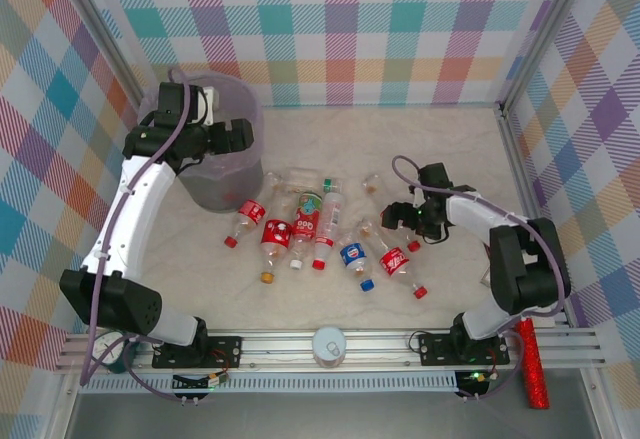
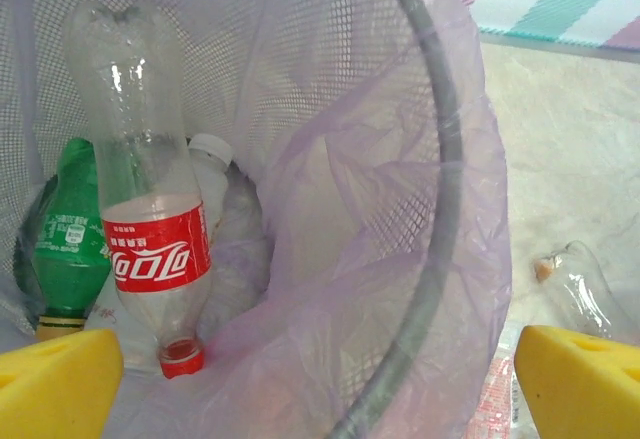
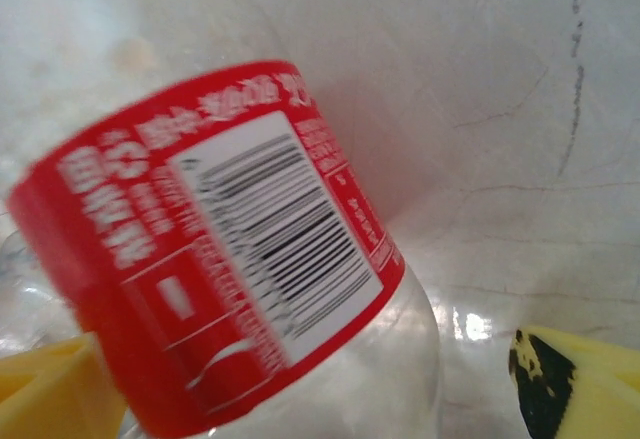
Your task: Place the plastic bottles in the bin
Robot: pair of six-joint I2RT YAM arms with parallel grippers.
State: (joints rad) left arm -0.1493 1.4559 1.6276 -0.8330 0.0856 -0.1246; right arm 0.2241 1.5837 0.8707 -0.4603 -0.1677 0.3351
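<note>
As left jaws hang apart, we should gently shut the wide right jaws round the three o'clock bottle.

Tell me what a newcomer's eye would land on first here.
The huddle of clear bottles lying mid-table, mostly red-labelled, stands out first. Next, the grey bin at the far left, where the left hand hangs open above a red-labelled bottle and a green bottle inside. The right hand straddles another red-labelled bottle.
</note>
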